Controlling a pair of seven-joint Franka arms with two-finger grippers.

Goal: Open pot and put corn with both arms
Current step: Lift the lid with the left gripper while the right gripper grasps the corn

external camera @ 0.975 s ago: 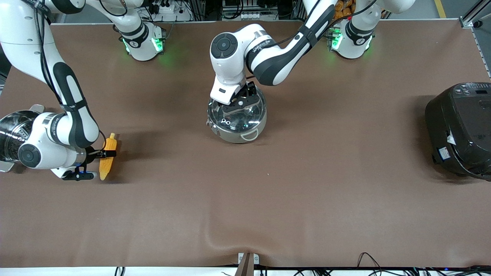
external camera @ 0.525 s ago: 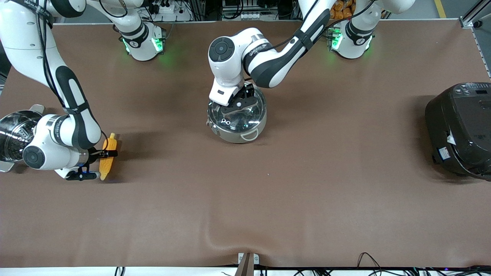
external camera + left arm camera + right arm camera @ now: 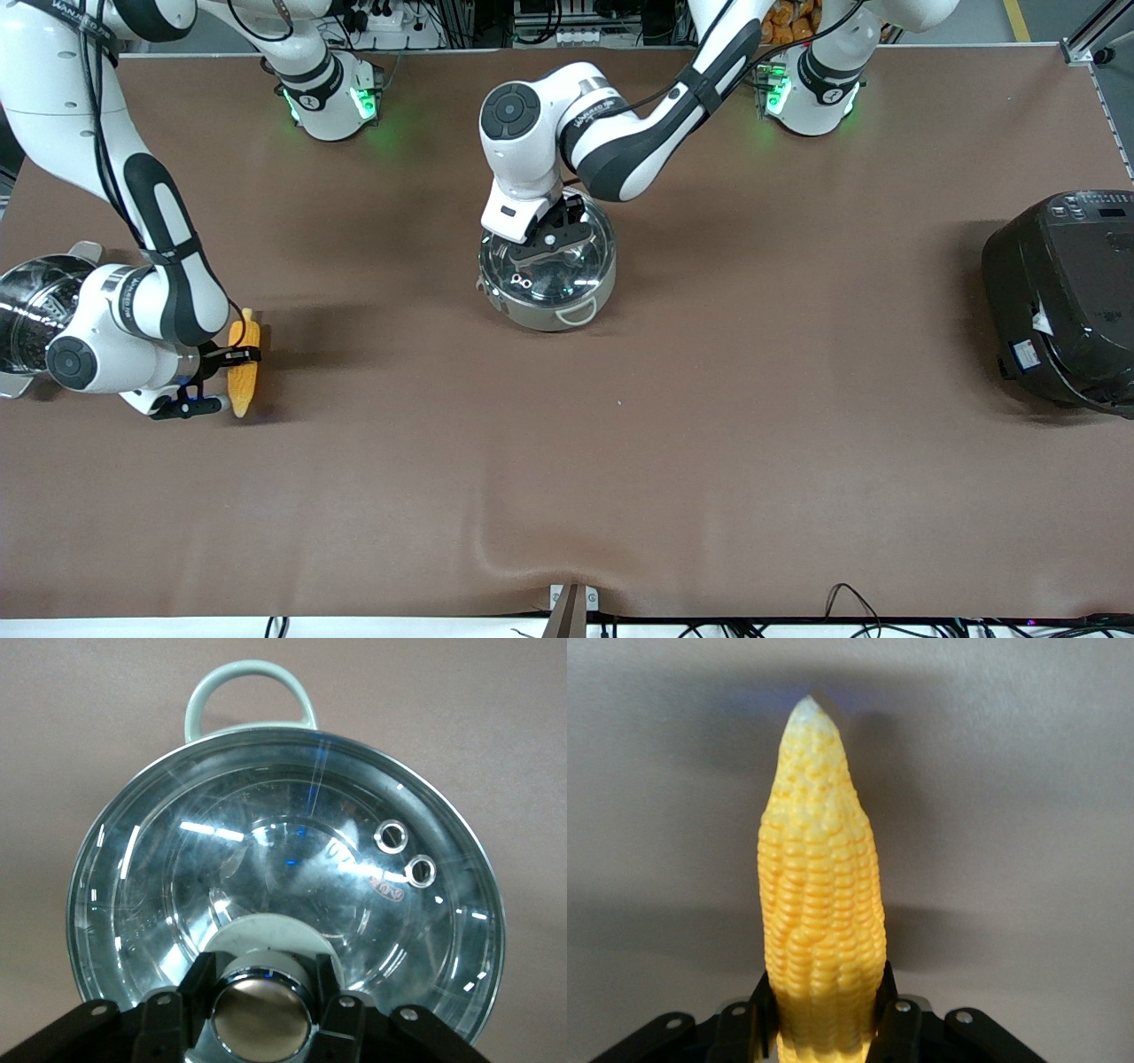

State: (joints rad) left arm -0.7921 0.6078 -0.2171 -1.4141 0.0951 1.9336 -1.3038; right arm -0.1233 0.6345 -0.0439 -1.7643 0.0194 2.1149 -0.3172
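The corn (image 3: 244,368) lies pinched in the right gripper (image 3: 232,357) on the table's right-arm end. Mid-table, the left gripper (image 3: 551,245) clamps the lid's knob (image 3: 260,1016) on the pot (image 3: 547,273).

Left hand (image 3: 261,1014), right hand (image 3: 824,1028) clamped.

The corn's (image 3: 821,904) thick end is cut off by the right wrist view's edge, between the right gripper's fingers (image 3: 899,1028). Part of the lid's knob (image 3: 261,1017) is cut off in the left wrist view. In the front view, the perforated steel pot (image 3: 27,310) is partly hidden under the right arm, and the black cooker (image 3: 1063,297) is cropped.
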